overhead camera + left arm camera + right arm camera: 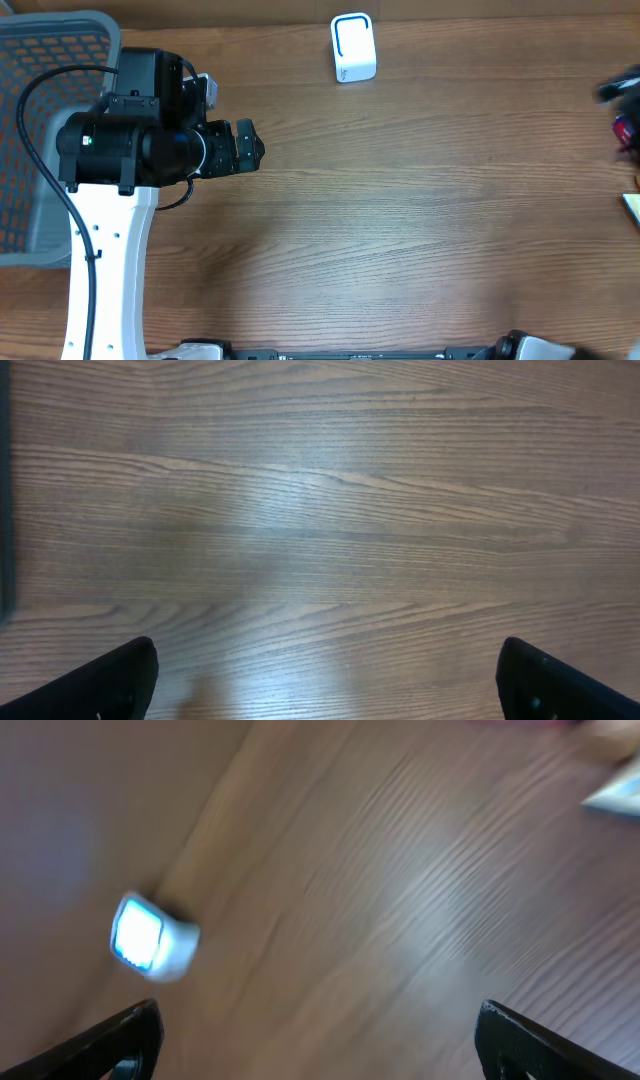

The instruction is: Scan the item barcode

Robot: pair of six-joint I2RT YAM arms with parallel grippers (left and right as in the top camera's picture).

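The scanner [353, 47], a small white box with a blue-lit face, stands at the back of the wooden table. The right wrist view also shows the scanner [150, 937], blurred, at the left. My right gripper [318, 1012] is open with nothing between its fingers, above bare wood. In the overhead view only a blurred dark part of the right arm [620, 88] shows at the right edge. My left gripper [250, 148] hovers over the left part of the table. This left gripper [325, 655] is open and empty. No barcode shows.
A grey mesh basket [40, 60] fills the far left corner, partly under the left arm. At the right edge lie a pale flat object [633, 207] and something red [625, 130], both cut off. A pale corner [615, 792] shows in the right wrist view.
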